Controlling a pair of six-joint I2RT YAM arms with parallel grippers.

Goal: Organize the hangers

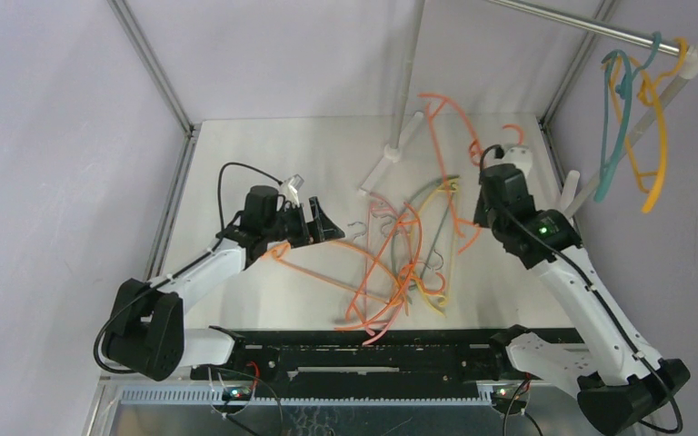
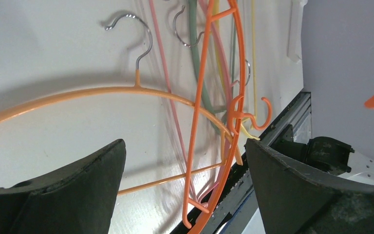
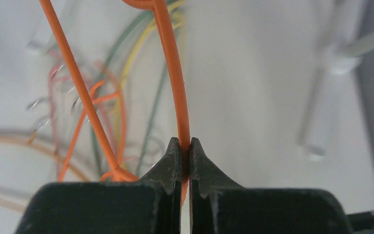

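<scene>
A tangle of hangers (image 1: 400,263) in orange, pink, yellow and green lies mid-table. My right gripper (image 1: 483,221) is shut on a thin bar of a bright orange hanger (image 1: 450,118) that rises from the pile's right side. In the right wrist view the bar (image 3: 175,73) runs straight up out of the pinched gripper (image 3: 185,145). My left gripper (image 1: 323,225) hangs open at the pile's left, holding nothing. Its fingers (image 2: 78,187) straddle a pale orange hanger (image 2: 102,92) with a metal hook and a bright orange one (image 2: 214,122) below.
A steel rail (image 1: 582,27) at the top right carries a teal hanger (image 1: 611,127) and a yellow hanger (image 1: 659,136). White rack poles (image 1: 398,145) lie and stand at the table's back. A black rail (image 1: 373,350) runs along the near edge.
</scene>
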